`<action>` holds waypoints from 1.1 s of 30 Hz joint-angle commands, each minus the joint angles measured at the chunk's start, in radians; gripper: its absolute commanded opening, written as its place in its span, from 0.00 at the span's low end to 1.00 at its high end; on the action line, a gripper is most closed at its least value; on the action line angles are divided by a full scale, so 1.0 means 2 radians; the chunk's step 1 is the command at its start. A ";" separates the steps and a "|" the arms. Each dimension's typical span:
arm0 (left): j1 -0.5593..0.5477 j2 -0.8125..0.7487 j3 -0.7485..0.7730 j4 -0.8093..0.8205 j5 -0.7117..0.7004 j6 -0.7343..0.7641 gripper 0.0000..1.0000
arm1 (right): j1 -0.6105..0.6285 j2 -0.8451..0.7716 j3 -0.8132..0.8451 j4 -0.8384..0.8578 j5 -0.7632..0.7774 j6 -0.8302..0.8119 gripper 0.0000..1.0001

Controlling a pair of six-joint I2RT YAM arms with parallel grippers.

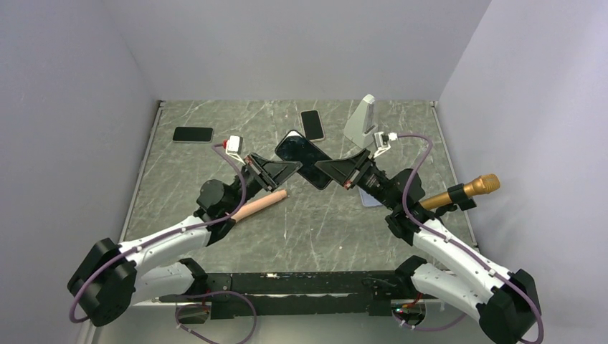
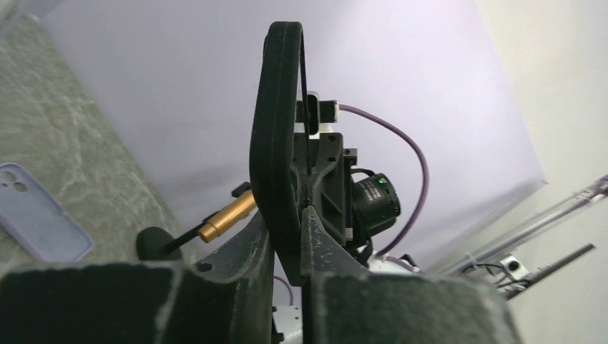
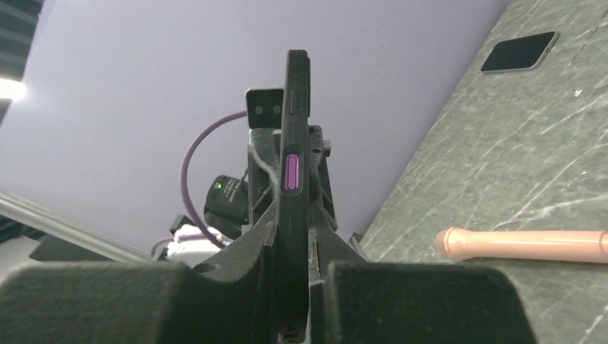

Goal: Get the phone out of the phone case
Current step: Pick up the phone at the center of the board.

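- Black-cased and glossy, the phone point(image 1: 302, 156) hangs in mid-air over the middle of the grey marbled table point(image 1: 215, 236), tilted, with its screen turned up toward the overhead camera.
- Both arms reach forward and inward from their bases, wrists raised and meeting almost nose to nose at the centre.
- The left gripper point(image 1: 278, 170) pinches the handset's left end. Its wrist view shows the fingers point(image 2: 244, 251) drawn narrow on the thick rim of the phone case point(image 2: 274, 143).
- The right gripper point(image 1: 331, 169) clamps the opposite end, its fingers point(image 3: 244, 251) tight against the case's edge just below a purple side button point(image 3: 292, 173).
- Whether the phone has begun to part from the case cannot be told.
- On the table lie two dark handsets point(image 1: 193, 134) point(image 1: 312, 125), a lilac case point(image 2: 39, 222), a peach cylinder point(image 1: 262, 204) and a gold microphone point(image 1: 466, 190).
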 commanded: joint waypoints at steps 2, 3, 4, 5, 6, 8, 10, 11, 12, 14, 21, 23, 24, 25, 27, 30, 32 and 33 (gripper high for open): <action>0.005 0.033 0.027 0.090 0.050 -0.008 0.01 | 0.000 -0.031 0.022 -0.011 -0.025 -0.024 0.06; 0.011 0.035 0.031 0.086 0.064 -0.005 0.00 | 0.000 -0.035 0.030 -0.051 -0.033 -0.054 0.21; 0.021 0.035 0.037 0.072 0.089 0.002 0.00 | -0.001 -0.039 0.045 -0.102 -0.041 -0.085 0.34; 0.033 0.033 0.046 0.045 0.120 0.012 0.00 | -0.001 -0.042 0.061 -0.158 -0.045 -0.127 0.46; 0.048 0.029 0.058 0.006 0.154 0.033 0.00 | -0.002 -0.045 0.078 -0.216 -0.045 -0.168 0.56; 0.068 0.024 0.094 -0.083 0.233 0.089 0.00 | -0.003 -0.043 0.112 -0.319 -0.044 -0.246 0.80; 0.074 0.022 0.144 -0.230 0.302 0.182 0.00 | -0.008 -0.023 0.156 -0.410 -0.058 -0.310 0.87; 0.074 0.022 0.166 -0.288 0.323 0.224 0.00 | -0.011 -0.008 0.177 -0.442 -0.077 -0.333 0.91; 0.075 0.022 0.183 -0.332 0.344 0.259 0.00 | -0.014 0.009 0.198 -0.466 -0.108 -0.358 0.91; 0.081 0.024 0.217 -0.414 0.378 0.318 0.00 | -0.022 0.047 0.243 -0.518 -0.154 -0.391 0.91; 0.098 0.047 0.292 -0.606 0.433 0.444 0.00 | -0.037 0.099 0.296 -0.493 -0.277 -0.413 0.76; 0.100 0.049 0.301 -0.625 0.447 0.464 0.00 | -0.037 0.108 0.314 -0.504 -0.291 -0.430 0.64; 0.101 0.051 0.308 -0.641 0.452 0.475 0.00 | -0.037 0.115 0.326 -0.513 -0.301 -0.440 0.58; 0.101 0.052 0.308 -0.643 0.456 0.477 0.00 | -0.037 0.118 0.326 -0.510 -0.309 -0.441 0.54; 0.101 0.055 0.308 -0.644 0.460 0.475 0.00 | -0.037 0.124 0.321 -0.498 -0.328 -0.437 0.47; 0.101 0.057 0.303 -0.632 0.459 0.467 0.00 | -0.037 0.133 0.309 -0.471 -0.342 -0.421 0.44; 0.101 0.059 0.297 -0.613 0.467 0.449 0.00 | -0.037 0.139 0.304 -0.453 -0.343 -0.409 0.44; 0.100 0.060 0.297 -0.608 0.471 0.445 0.00 | -0.036 0.141 0.303 -0.448 -0.341 -0.407 0.44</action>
